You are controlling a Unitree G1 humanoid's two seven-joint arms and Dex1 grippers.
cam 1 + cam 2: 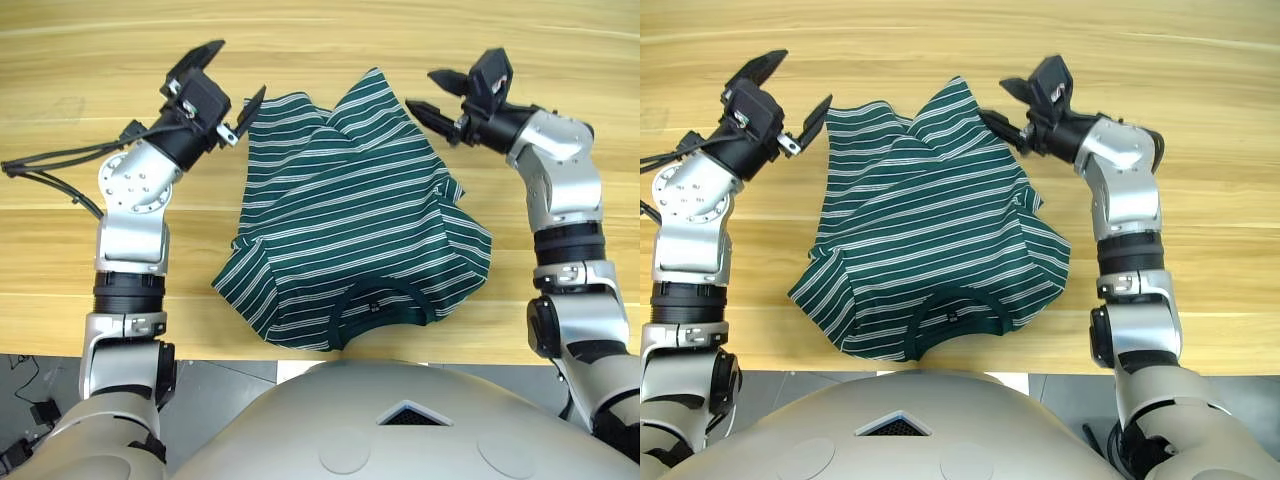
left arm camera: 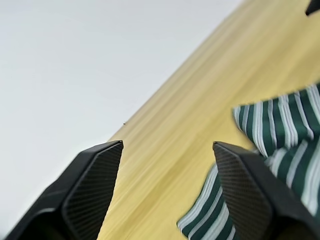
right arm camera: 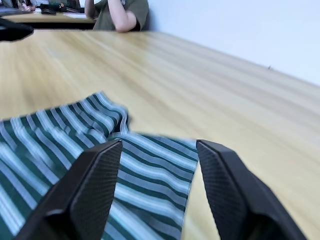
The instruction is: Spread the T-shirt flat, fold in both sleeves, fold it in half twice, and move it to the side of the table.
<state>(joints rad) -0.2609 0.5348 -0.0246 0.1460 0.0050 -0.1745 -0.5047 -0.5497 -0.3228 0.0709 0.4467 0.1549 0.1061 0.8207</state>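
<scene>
A dark green T-shirt (image 1: 350, 220) with thin white stripes lies crumpled on the wooden table (image 1: 330, 40), its collar (image 1: 385, 300) toward the near edge and its hem bunched at the far side. My left gripper (image 1: 232, 82) hovers open just off the shirt's far left corner (image 2: 260, 125), nothing between its fingers. My right gripper (image 1: 435, 95) hangs open beside the far right corner (image 3: 155, 165), also holding nothing. In the right wrist view the striped cloth lies right under the open fingers (image 3: 100, 175).
Bare table (image 1: 1200, 60) stretches beyond the shirt and to both sides. Black cables (image 1: 50, 165) trail off my left arm at the table's left. A white wall (image 2: 75, 60) runs behind the far edge.
</scene>
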